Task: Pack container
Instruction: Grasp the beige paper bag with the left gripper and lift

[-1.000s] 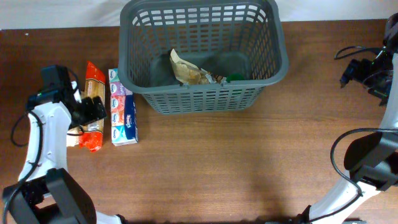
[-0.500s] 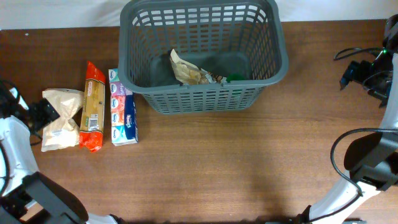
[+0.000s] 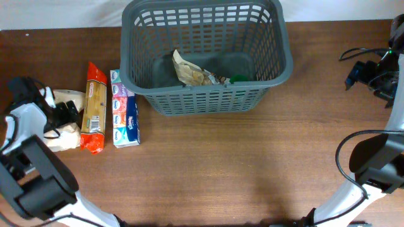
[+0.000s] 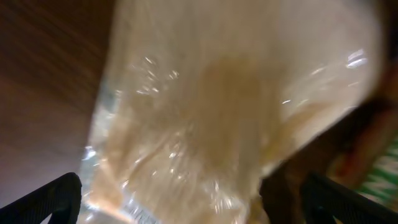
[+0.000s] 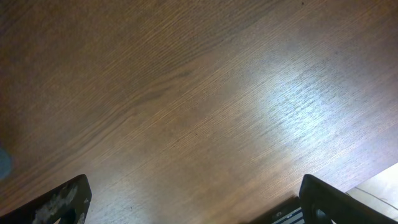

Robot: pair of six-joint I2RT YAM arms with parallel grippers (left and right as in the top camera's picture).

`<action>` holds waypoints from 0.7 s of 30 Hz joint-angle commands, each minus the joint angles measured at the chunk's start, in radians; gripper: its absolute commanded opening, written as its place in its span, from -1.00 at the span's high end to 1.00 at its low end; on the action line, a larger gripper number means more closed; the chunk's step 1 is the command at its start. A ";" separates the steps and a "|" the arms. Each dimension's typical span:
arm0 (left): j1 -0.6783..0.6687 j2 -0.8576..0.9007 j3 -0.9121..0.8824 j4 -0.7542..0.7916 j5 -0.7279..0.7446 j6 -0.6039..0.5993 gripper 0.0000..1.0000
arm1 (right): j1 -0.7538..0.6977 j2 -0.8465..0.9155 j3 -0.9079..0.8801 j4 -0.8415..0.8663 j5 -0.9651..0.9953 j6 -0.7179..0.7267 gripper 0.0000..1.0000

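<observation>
The dark grey slotted basket (image 3: pixel 205 53) stands at the back middle of the table. A crumpled tan packet (image 3: pixel 191 71) and a small green item (image 3: pixel 238 78) lie inside it. A cream bag in clear plastic (image 3: pixel 68 129) lies at the far left and fills the left wrist view (image 4: pixel 205 99). My left gripper (image 3: pixel 62 114) is open right over this bag, with its fingers (image 4: pixel 53 199) wide apart on either side of it. My right gripper (image 3: pixel 368 74) is open and empty over bare wood at the far right (image 5: pixel 196 202).
An orange-red pasta packet (image 3: pixel 95 107) and a blue-and-white tissue pack (image 3: pixel 125 108) lie side by side between the cream bag and the basket. A black cable (image 3: pixel 353 53) runs near the right arm.
My left arm swung out to the table's left edge and has come back over the cream bag. The right arm and the basket have not moved.
</observation>
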 commanded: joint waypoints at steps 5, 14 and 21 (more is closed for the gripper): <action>0.003 0.079 0.021 0.003 -0.012 0.070 -0.99 | -0.008 0.002 -0.005 0.003 -0.002 -0.003 -0.98; 0.012 0.150 0.021 0.003 -0.011 0.096 -0.99 | -0.008 0.002 -0.005 0.003 -0.002 -0.002 -0.98; 0.012 0.161 0.027 -0.001 -0.012 0.063 0.78 | -0.008 0.002 -0.005 0.003 -0.002 -0.002 -0.98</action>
